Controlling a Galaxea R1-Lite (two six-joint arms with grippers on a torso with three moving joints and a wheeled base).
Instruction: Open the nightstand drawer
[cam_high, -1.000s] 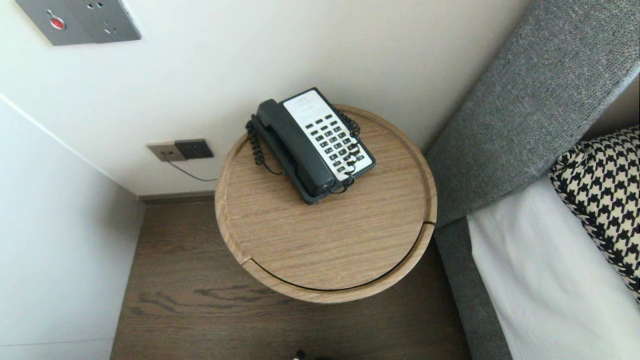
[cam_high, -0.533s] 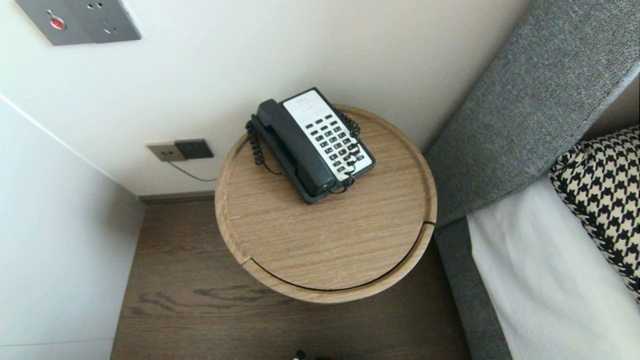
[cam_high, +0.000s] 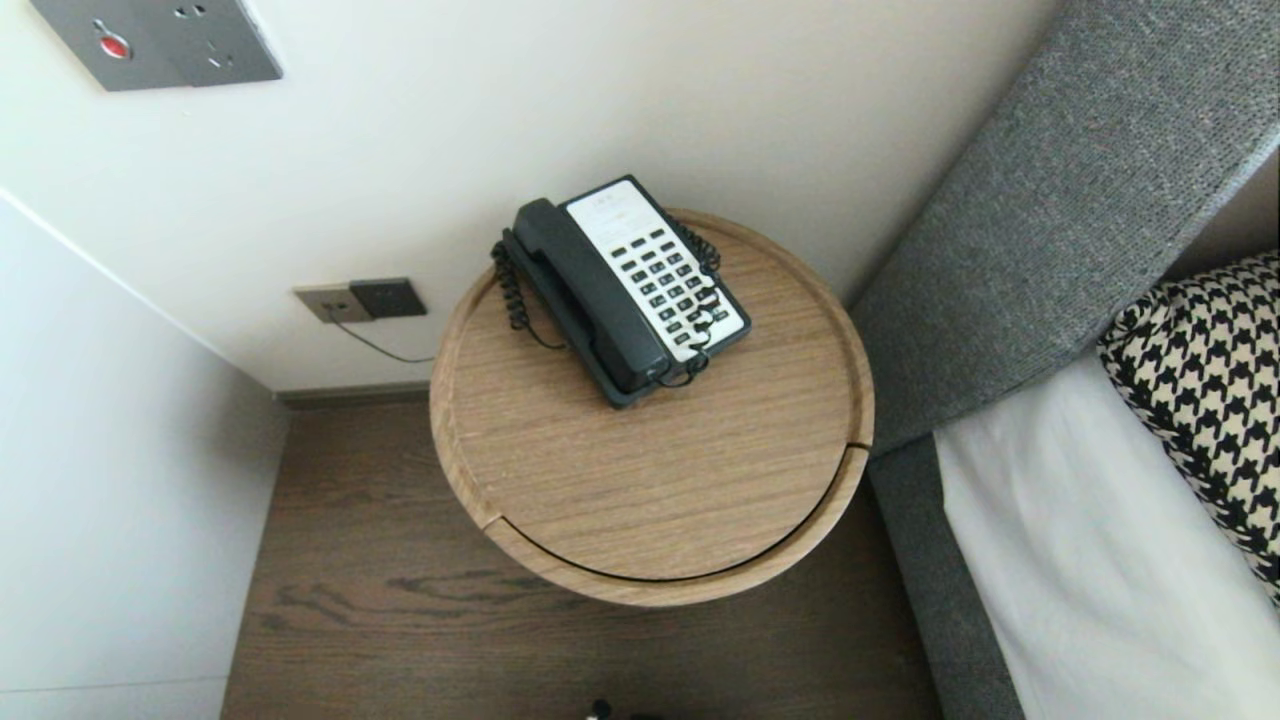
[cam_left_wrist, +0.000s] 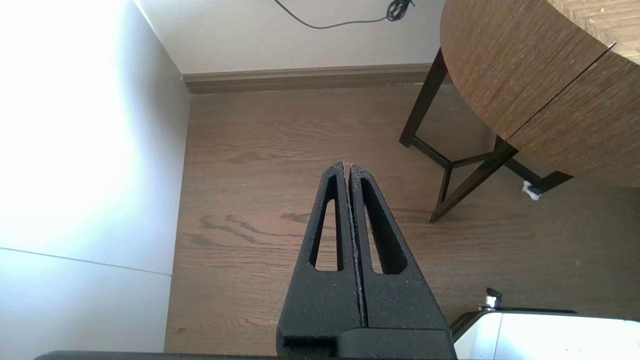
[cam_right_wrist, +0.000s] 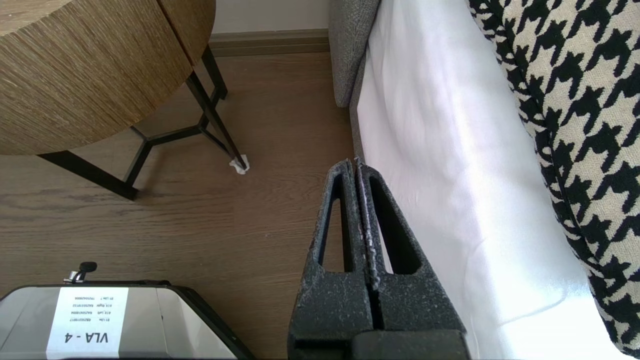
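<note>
Your left gripper (cam_left_wrist: 348, 165) and right gripper (cam_right_wrist: 356, 162) hang jaws closed, empty, well below that light-looking, slick telephone handset (cam_high: 590, 295), so grab its middle.

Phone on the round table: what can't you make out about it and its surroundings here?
- Head view: phone key labels, too small to read.
- Head view: wall panel cut by the top edge; pillow cut by the right edge.
- Head view: dark item at the bottom edge, mostly cut off.
- Wrist views: table shows its side and legs; the phone lies beyond the frame.
</note>
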